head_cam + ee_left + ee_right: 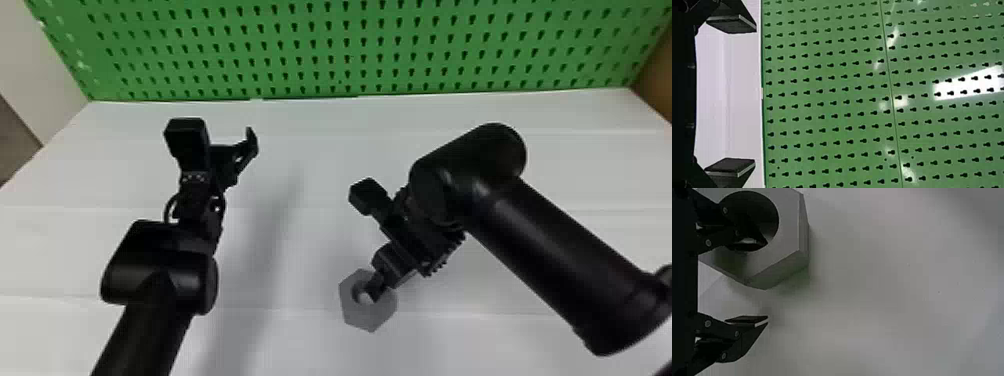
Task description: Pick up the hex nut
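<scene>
The right gripper (767,282), half open, straddled one side of the hex nut (788,231), likely stiff, weighty and best pinched hole-to-edge.

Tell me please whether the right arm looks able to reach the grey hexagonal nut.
Probably yes: the right arm's black claw stands open, one finger at the hole in the nut, the other past its outer side; nothing visible blocks it.

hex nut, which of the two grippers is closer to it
The right gripper, with one finger overlapping the hex nut; the left gripper is farther off, toward the green pegboard.
</scene>
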Available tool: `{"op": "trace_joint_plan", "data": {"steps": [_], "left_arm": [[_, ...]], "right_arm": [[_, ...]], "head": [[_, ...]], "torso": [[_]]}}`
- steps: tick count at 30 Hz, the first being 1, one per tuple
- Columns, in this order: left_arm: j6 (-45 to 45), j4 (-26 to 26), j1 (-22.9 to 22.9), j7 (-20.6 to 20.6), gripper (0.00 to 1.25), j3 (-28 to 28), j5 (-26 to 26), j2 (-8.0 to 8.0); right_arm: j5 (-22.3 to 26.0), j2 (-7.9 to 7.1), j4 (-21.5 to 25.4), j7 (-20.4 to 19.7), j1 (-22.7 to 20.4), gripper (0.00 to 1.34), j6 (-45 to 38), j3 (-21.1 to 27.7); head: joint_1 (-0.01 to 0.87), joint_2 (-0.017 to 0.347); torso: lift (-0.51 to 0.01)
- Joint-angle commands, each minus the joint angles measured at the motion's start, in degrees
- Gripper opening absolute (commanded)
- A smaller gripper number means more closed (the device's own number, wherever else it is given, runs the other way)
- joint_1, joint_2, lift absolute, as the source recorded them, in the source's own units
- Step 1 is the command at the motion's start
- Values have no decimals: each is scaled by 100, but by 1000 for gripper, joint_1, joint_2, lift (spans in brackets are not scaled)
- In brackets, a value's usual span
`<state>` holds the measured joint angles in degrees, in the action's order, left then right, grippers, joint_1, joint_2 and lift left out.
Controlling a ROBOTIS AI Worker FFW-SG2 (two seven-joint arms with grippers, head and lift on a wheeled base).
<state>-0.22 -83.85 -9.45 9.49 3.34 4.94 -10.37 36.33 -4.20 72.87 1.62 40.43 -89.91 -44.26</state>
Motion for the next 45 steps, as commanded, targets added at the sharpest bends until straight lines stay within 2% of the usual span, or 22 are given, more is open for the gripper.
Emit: {"op": "trace_joint_plan", "data": {"steps": [1,16,23,37,45], "left_arm": [[-5,0,5,0,1160,-9,7,0],[-22,0,14,0,1160,-9,7,0],[-49,0,31,0,1160,-35,7,0],[-66,-9,75,0,1160,-44,16,0],[-66,-9,110,0,1160,-35,42,0]], "right_arm": [[-65,-2,-1,-4,0,328,-17,-21],[-74,-2,-1,5,-9,328,-17,-4],[-82,-2,43,5,-35,328,-17,189],[-232,-54,720,-4,-273,328,-17,928],[-434,-116,1335,5,-633,328,-17,1587]], "head": [[785,149],[785,149],[785,149],[785,149],[785,149]], "torso": [[-85],[-85],[-85],[-85],[-85]]}}
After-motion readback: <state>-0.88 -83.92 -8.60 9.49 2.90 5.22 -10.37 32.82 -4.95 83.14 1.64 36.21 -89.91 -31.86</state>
